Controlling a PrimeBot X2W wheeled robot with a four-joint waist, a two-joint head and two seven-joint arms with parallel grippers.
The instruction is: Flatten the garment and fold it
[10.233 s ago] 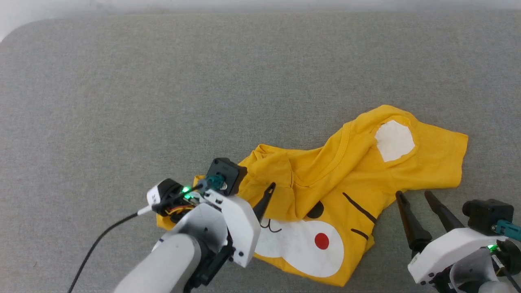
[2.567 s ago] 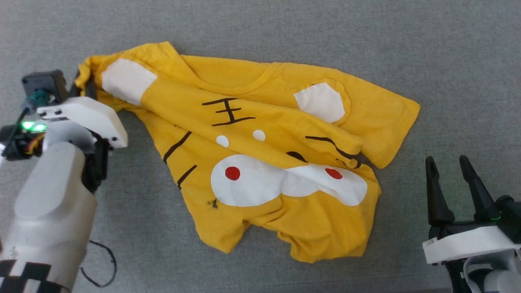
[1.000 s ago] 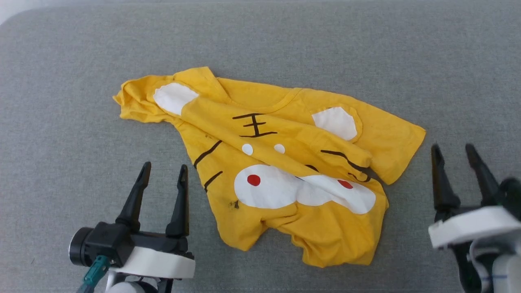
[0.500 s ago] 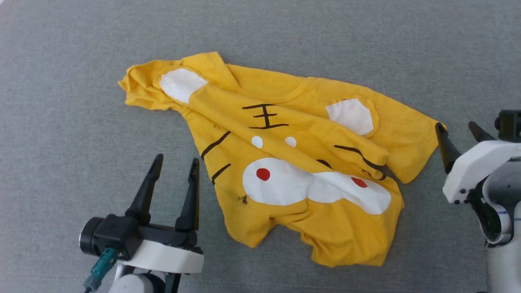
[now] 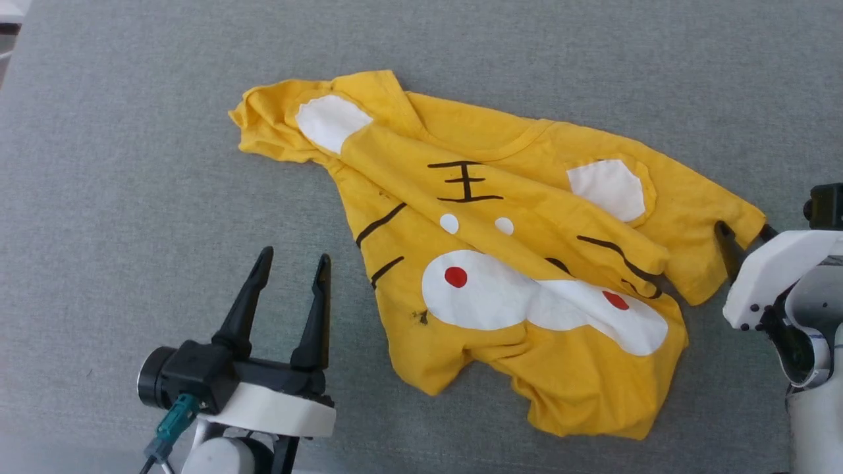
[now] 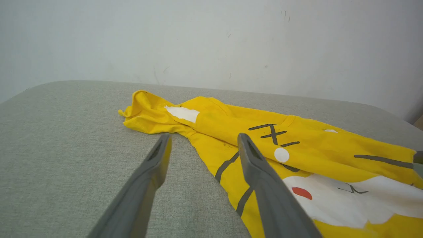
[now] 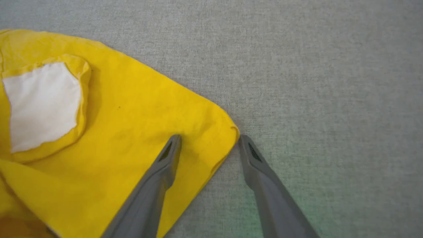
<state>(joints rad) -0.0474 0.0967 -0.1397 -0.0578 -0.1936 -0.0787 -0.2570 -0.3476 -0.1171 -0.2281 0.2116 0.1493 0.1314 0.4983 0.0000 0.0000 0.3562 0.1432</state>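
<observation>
A wide work surface (image 5: 132, 164) covered in grey woven fabric spreads across the scene, its weave fine and even; seen from the left wrist, its far edge curves down into a rounded corner (image 6: 23, 94); behind it rises a plain off-white wall (image 6: 132, 39), flecked with faint scuffs and small dark marks (image 6: 286, 16); a sliver of tan (image 6: 419, 123) shows at the wall's lower right; the light is soft and diffuse, casting only shallow shadows.
</observation>
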